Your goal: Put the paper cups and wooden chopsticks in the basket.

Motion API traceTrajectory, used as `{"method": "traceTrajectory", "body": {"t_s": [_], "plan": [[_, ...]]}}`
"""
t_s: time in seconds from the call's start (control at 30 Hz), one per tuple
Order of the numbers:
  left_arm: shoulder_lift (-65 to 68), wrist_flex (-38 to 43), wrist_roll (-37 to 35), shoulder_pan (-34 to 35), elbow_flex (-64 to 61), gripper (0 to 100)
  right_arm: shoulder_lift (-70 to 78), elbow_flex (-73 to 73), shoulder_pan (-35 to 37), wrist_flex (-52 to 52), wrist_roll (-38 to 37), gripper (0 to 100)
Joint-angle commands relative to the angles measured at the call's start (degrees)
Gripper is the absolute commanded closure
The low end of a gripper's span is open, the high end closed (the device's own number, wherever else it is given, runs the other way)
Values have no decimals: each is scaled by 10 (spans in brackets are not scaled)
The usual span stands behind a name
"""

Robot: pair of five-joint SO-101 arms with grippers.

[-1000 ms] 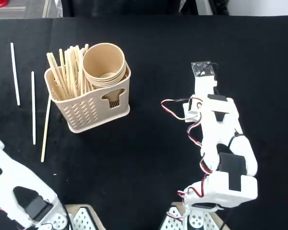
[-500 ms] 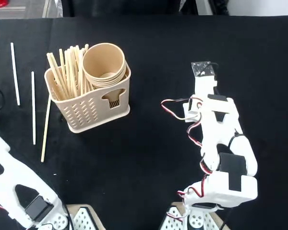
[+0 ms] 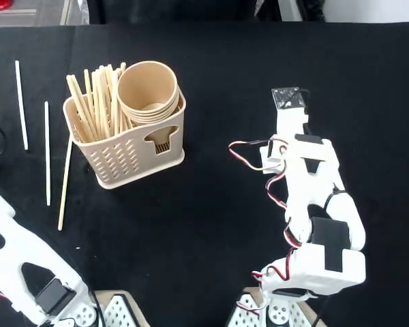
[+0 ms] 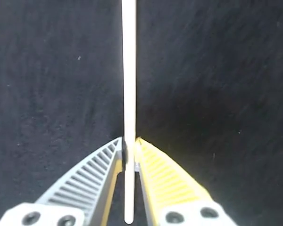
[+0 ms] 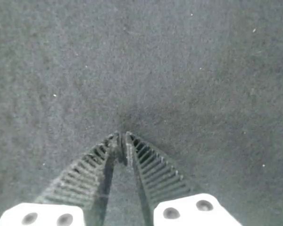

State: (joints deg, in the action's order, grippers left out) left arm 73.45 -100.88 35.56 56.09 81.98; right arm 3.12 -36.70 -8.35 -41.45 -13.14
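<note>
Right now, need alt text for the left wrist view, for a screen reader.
The left gripper is shut on a pale chopstick, with its grey and yellow jaws pinching the stick near its close end. The chopstick runs straight away from the camera over a black table.

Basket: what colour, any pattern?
Beige basket, walls perforated with rows of small holes; shows best in high view.
</note>
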Motion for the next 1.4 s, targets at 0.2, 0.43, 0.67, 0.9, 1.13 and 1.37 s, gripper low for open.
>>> {"method": "traceTrajectory", "body": {"t_s": [0.2,0.43,0.67,0.9,1.13,1.37], "plan": [[-251,-2,33,81,-439,972,-6,3,-5,6,-5,985],[-517,117,76,98,-779,971,-6,3,-5,6,-5,985],[-748,373,51,74,-1069,970,-6,3,-5,4,-5,985],[-796,461,-17,53,-1138,848,-6,3,-5,4,-5,985],[-796,482,-54,47,-1115,768,-7,3,-5,4,-5,985],[-795,486,-56,-7,-1037,770,-7,3,-5,4,-5,985]]}}
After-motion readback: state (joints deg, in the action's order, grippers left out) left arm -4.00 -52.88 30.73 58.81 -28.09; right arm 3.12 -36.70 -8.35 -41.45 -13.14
